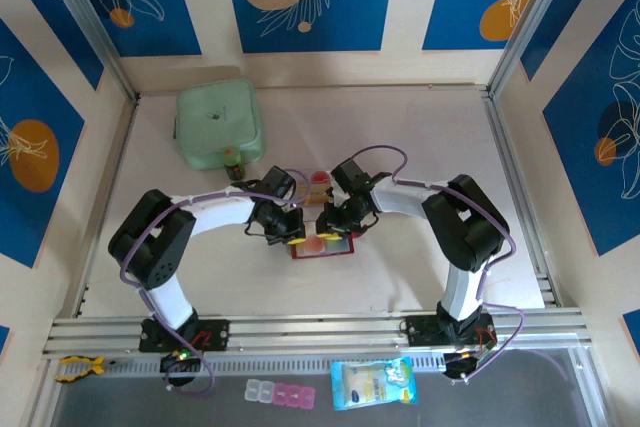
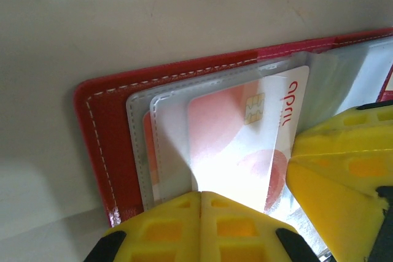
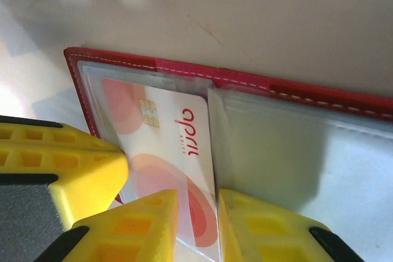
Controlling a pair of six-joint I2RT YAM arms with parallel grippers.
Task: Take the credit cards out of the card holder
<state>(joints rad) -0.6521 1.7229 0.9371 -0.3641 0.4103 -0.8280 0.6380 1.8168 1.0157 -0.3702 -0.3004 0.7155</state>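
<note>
Jaws closed: left gripper (image 2: 199, 204), at the holder's (image 2: 104, 127) near edge. Right gripper (image 3: 198, 204) straddles the card's (image 3: 172, 139) near end, narrowly parted; I cannot tell whether it grips. Card's long axis points straight away from it.

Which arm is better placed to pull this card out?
Right, likely. The right gripper straddles the long edge of the credit card, ready to pinch and pull. The left gripper is shut at the edge of the card holder, better for bracing.
</note>
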